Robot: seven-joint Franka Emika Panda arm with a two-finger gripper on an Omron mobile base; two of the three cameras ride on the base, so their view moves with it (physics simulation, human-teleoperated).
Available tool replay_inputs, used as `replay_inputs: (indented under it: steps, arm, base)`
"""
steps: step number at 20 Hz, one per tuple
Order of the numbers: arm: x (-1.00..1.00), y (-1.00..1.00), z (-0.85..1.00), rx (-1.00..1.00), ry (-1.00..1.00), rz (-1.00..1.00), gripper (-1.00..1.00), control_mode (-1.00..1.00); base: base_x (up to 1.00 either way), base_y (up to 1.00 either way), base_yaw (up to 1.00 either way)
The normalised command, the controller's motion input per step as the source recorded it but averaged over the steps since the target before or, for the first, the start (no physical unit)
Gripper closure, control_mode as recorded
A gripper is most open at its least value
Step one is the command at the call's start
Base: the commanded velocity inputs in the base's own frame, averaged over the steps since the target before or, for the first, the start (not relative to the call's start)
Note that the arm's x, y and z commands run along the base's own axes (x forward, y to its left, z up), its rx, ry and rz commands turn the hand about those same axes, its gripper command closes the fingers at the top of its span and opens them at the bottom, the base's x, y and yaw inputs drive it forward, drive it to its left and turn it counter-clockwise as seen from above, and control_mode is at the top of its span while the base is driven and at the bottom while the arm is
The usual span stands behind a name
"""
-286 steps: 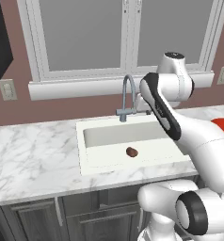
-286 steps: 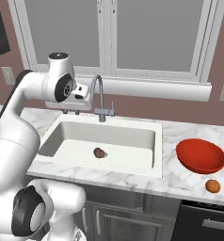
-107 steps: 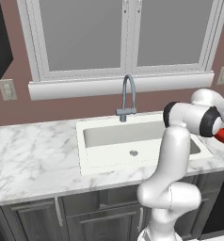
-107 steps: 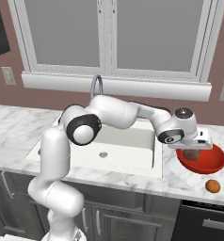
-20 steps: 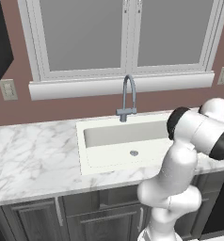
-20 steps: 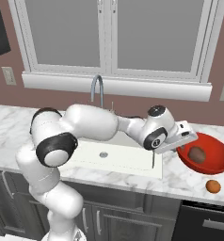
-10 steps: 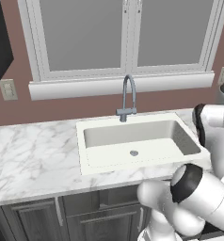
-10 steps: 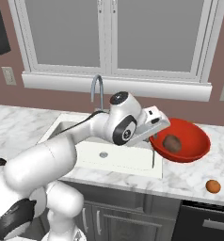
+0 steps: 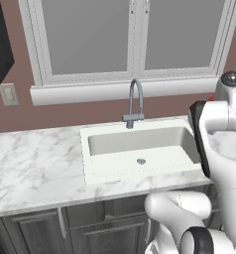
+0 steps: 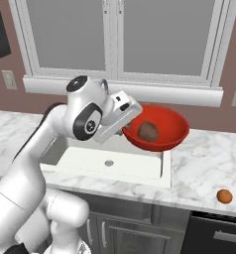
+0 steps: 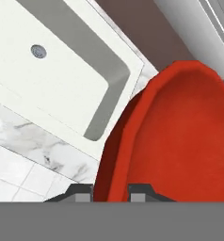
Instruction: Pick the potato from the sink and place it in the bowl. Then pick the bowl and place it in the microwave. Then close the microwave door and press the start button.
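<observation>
Potato in the bowl, bowl held aloft by the gripper.

The potato lies inside the red bowl, near its centre. The bowl hangs in the air above the right end of the sink, clear of the marble surface, tilted a little. The gripper is clenched on the bowl's rim at its 9 o'clock side, one fingertip on each side of the wall. The sink's drain lies at 7 o'clock from the bowl. A small orange ball rests on the surface at 4 o'clock, well apart.
</observation>
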Motion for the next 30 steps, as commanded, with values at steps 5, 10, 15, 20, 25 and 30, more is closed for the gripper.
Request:
replay_inputs:
  steps: [5,10,15,20,25,30]
  arm:
    - [-0.32,0.92,0.91,0.0,0.1,0.28,1.0,-1.0]
    - [-0.13,0.88,0.4,-0.02,-0.02,0.25,1.0,-1.0]
    - [-0.2,0.6,0.18,-0.02,-0.17,0.21,1.0,-1.0]
    - [-0.03,0.32,0.0,0.0,-0.12,0.22,1.0,-1.0]
    - [0.0,0.28,0.0,0.0,-0.05,0.24,1.0,-1.0]
    - [0.0,0.02,0.0,0.0,0.0,0.09,1.0,-1.0]
  base:
    - [0.0,0.0,0.0]
    - [0.0,0.0,0.0]
    - [0.0,0.0,0.0]
    - [0.0,0.0,0.0]
    - [0.0,0.0,0.0]
    - [0.0,0.0,0.0]
